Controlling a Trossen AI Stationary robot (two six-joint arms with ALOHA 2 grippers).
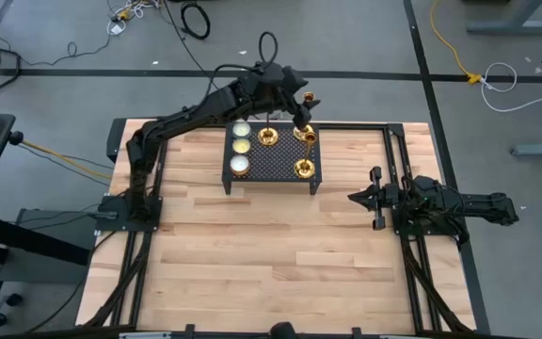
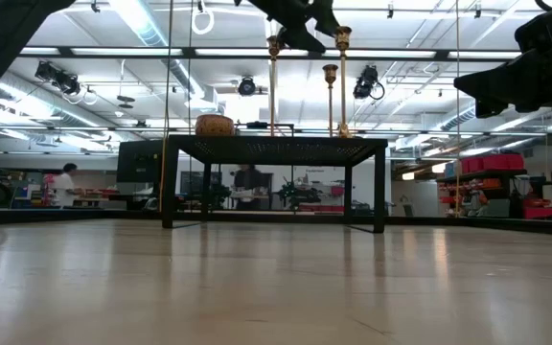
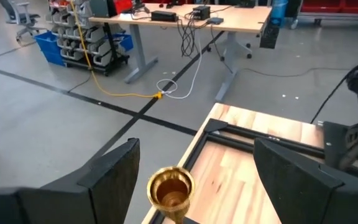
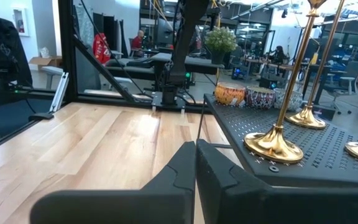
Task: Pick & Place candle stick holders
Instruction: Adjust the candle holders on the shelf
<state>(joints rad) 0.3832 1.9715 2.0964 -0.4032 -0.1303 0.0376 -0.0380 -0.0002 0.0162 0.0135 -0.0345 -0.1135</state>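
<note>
Butcher-block wooden tabletop (image 1: 271, 245) carries a black perforated metal rack (image 1: 273, 162) at its far edge. Left gripper (image 3: 194, 177) above the rack, jaws open, straddling the cup of a shiny brass candlestick (image 3: 171, 188), not touching. Two more brass candlesticks (image 1: 267, 136) (image 1: 304, 169) stand on the rack. Right gripper (image 4: 196, 163) closed, hovering at the right side, near tabletop clear.

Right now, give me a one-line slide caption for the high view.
Left claw poised open over a brass candlestick on the black mesh rack; right claw parked shut at table's right.

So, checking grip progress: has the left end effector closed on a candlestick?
No; its fingers stand wide apart around the candlestick cup.
</note>
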